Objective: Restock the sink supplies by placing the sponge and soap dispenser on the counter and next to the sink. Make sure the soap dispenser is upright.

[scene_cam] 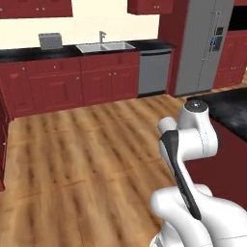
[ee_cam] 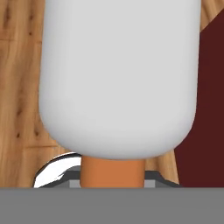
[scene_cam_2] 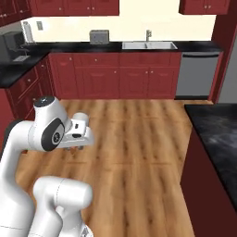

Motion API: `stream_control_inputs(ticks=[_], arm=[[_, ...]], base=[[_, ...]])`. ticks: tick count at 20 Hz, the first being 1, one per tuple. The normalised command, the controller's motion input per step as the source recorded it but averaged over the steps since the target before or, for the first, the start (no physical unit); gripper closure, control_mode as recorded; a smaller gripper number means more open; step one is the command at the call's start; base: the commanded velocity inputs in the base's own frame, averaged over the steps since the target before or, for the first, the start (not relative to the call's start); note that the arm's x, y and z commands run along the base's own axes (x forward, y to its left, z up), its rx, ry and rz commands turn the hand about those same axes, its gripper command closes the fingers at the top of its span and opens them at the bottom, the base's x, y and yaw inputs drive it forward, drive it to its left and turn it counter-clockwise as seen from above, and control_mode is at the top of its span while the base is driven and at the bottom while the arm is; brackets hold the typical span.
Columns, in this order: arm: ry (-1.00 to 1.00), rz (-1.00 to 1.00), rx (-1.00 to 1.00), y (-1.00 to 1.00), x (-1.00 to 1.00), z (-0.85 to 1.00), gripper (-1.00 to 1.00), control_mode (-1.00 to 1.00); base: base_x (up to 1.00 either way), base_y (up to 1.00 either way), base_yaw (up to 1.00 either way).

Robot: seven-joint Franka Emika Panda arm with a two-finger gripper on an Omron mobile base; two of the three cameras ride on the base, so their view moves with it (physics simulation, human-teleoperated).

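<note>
The soap dispenser (ee_cam: 118, 74) looms right in front of the hand camera, a white rounded body with its orange-brown neck (ee_cam: 113, 171) toward the hand. My gripper (scene_cam_2: 75, 147) hangs low over the wooden floor, close to the base, shut on the soap dispenser; its fingers show on either side of the neck. Across the room runs the black counter (scene_cam: 29, 52) (scene_cam_2: 65, 46) with the pale double sink (scene_cam: 105, 47) (scene_cam_2: 149, 45) and its grey tap (scene_cam: 102, 36). The sponge is out of view.
A silver toaster (scene_cam: 50, 41) (scene_cam_2: 99, 36) stands on the counter left of the sink. A dishwasher (scene_cam: 154, 72) and fridge (scene_cam: 202, 46) lie right of it. The dark island slab (scene_cam: 231, 108) (scene_cam_2: 217, 129) is close on my right. Open wooden floor (scene_cam: 87, 144) lies between.
</note>
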Motion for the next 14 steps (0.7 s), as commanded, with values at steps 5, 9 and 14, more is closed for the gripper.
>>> stream_control_inputs(ticks=[5,9,14], arm=[[0.0,0.0,0.0,0.0,0.0,0.0,1.0,1.0],[0.0,0.0,0.0,0.0,0.0,0.0,1.0,1.0],[0.0,0.0,0.0,0.0,0.0,0.0,1.0,1.0]], base=[[1.0,0.28,-0.07],[1.0,0.26,-0.06],[1.0,0.22,-0.06]])
